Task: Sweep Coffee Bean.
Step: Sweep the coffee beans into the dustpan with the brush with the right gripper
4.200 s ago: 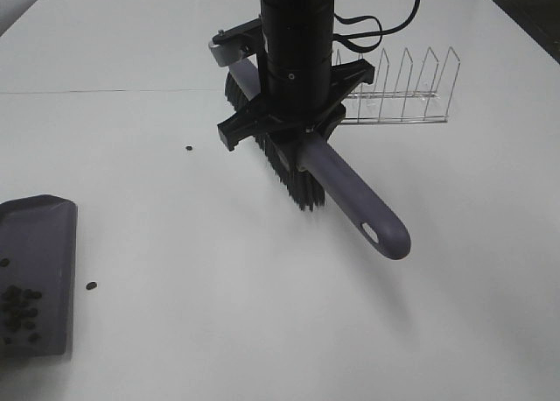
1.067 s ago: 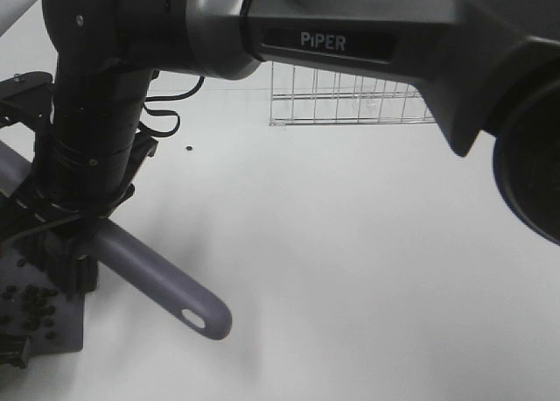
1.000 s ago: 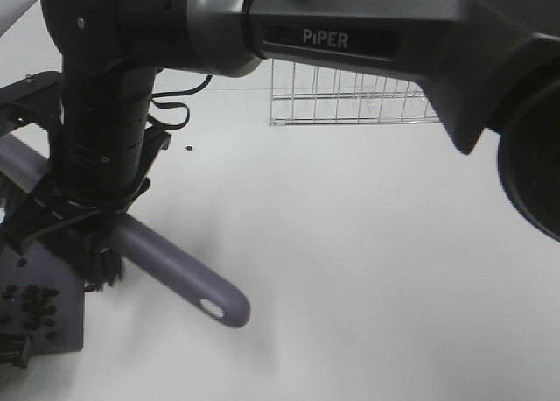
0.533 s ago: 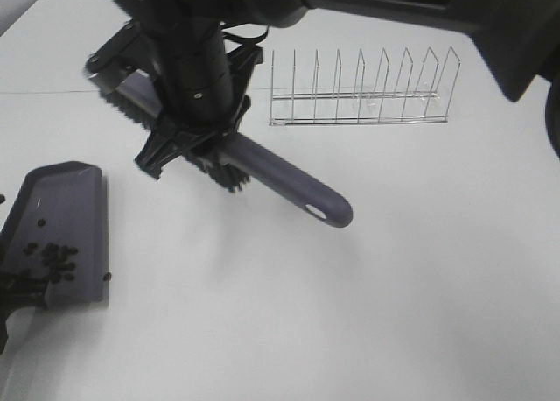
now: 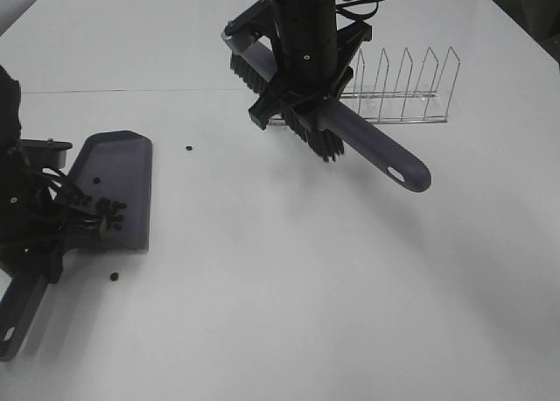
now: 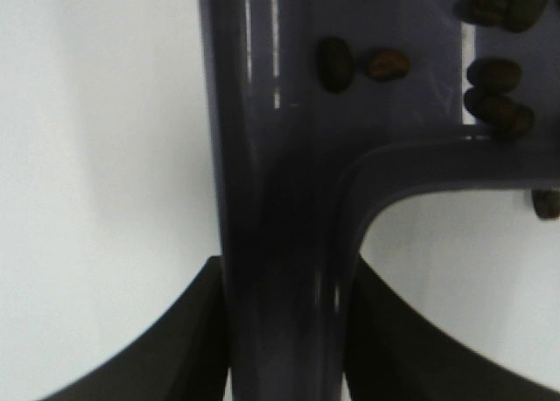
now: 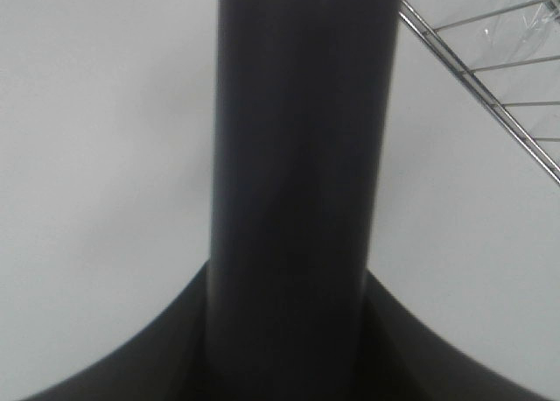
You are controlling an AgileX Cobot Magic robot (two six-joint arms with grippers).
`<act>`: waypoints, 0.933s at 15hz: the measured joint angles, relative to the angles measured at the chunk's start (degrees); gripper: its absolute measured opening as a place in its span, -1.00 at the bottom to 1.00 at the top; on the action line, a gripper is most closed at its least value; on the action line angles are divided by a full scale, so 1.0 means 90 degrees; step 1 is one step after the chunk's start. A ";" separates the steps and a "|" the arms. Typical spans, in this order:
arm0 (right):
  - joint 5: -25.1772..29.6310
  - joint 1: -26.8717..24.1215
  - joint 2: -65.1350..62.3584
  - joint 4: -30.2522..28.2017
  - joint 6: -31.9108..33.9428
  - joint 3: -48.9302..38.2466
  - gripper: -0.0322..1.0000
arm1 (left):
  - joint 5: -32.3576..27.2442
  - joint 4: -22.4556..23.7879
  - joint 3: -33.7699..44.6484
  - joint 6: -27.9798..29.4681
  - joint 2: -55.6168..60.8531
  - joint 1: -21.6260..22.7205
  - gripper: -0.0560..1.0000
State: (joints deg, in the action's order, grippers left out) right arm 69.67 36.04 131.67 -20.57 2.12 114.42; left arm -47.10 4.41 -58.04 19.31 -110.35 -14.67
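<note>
A purple-grey dustpan (image 5: 118,178) lies at the left with several coffee beans (image 5: 98,210) heaped at its handle end. My left gripper (image 5: 35,239) is shut on the dustpan's handle (image 6: 280,243), and beans (image 6: 350,64) show on the pan in the left wrist view. One loose bean (image 5: 189,148) lies on the table right of the pan. Another loose bean (image 5: 113,277) lies just off its near corner. My right gripper (image 5: 302,94) is shut on the brush handle (image 5: 385,151) and holds the black bristles (image 5: 293,112) above the table. The handle (image 7: 297,156) fills the right wrist view.
A wire rack (image 5: 398,94) stands on the white table right behind the brush and also shows in the right wrist view (image 7: 490,77). A seam in the table (image 5: 131,91) runs across the far side. The dustpan handle's end (image 5: 13,327) reaches the near left edge.
The right arm has carried the brush further back, away from the dustpan and towards the rack. The left arm and dustpan now show further right in view.
</note>
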 joint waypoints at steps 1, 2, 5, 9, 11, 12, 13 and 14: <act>0.0038 0.0000 0.0331 0.0000 -0.0197 0.0000 -0.33 | -0.0070 -0.0083 -0.0630 -0.0216 -0.0484 0.0000 -0.24; 0.0089 0.0000 0.0586 0.0025 -0.0236 0.0121 -0.33 | -0.0166 -0.0146 -0.0898 -0.0350 -0.0688 0.0000 -0.24; 0.0076 0.0000 0.1146 0.0019 -0.0331 0.0815 -0.33 | -0.0484 -0.0382 -0.1541 -0.0713 -0.1184 0.0000 -0.24; 0.0045 0.0045 0.1471 0.0369 -0.0560 0.1165 -0.33 | -0.0554 -0.0395 -0.1668 -0.0853 -0.1267 0.0000 -0.24; 0.0045 0.0159 0.1572 0.0446 -0.0751 0.1165 -0.33 | -0.0554 -0.0401 -0.1668 -0.0859 -0.1267 0.0000 -0.24; 0.0057 0.0255 0.1623 0.0477 -0.0891 0.1165 -0.33 | -0.0560 -0.0401 -0.1668 -0.0859 -0.1267 0.0000 -0.24; 0.0057 0.0376 0.1636 0.0560 -0.1050 0.1165 -0.33 | -0.0560 -0.0401 -0.1668 -0.0866 -0.1267 0.0000 -0.24; 0.0057 0.0535 0.1636 0.0656 -0.1210 0.1165 -0.33 | -0.0560 -0.0401 -0.1668 -0.0866 -0.1267 0.0000 -0.24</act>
State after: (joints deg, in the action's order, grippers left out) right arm 70.19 40.85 146.39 -14.67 -8.77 124.90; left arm -52.14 0.80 -73.05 11.52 -121.75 -14.67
